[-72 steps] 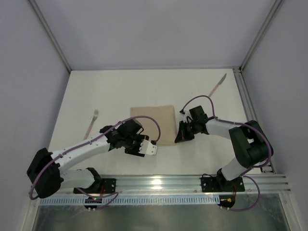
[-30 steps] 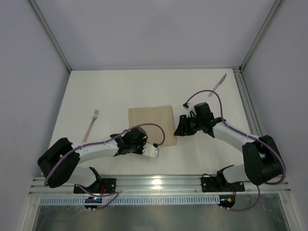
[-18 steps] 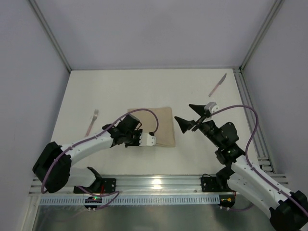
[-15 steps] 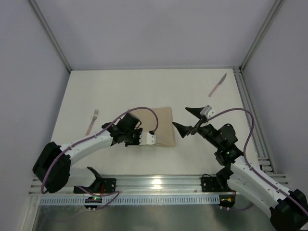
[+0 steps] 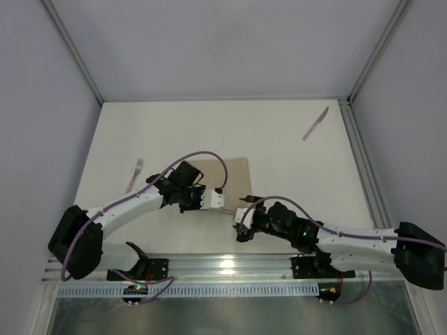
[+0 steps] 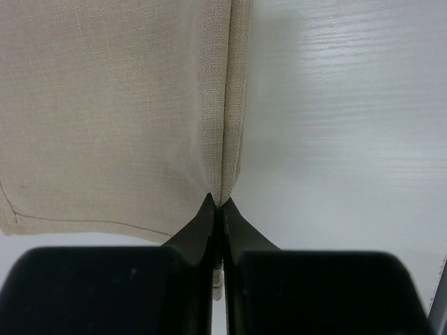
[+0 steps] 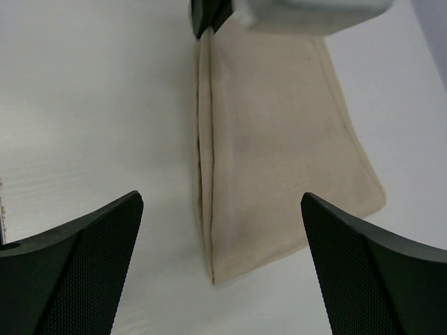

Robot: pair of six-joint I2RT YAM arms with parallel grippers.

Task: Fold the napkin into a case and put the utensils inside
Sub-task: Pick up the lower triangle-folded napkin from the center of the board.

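Note:
The beige napkin (image 5: 236,176) lies at the table's middle, its near part under my left arm. In the left wrist view my left gripper (image 6: 221,204) is shut on a doubled edge of the napkin (image 6: 105,105). From above, the left gripper (image 5: 225,202) sits at the cloth's near left side. My right gripper (image 5: 240,218) hovers just nearer, open wide and holding nothing. Its view shows the napkin (image 7: 279,139) between the spread fingers of the right gripper (image 7: 222,201). A pink-handled knife (image 5: 316,123) lies far right. A pink-handled fork (image 5: 134,174) lies left. No case shows.
A metal frame post and rail (image 5: 360,150) run along the table's right side. The arms' base rail (image 5: 223,265) spans the near edge. The right forearm (image 5: 349,237) stretches low across the near right of the table.
My right gripper opened wide, left the napkin's right side and swung up to its near corner. My left gripper closed on the napkin's edge.

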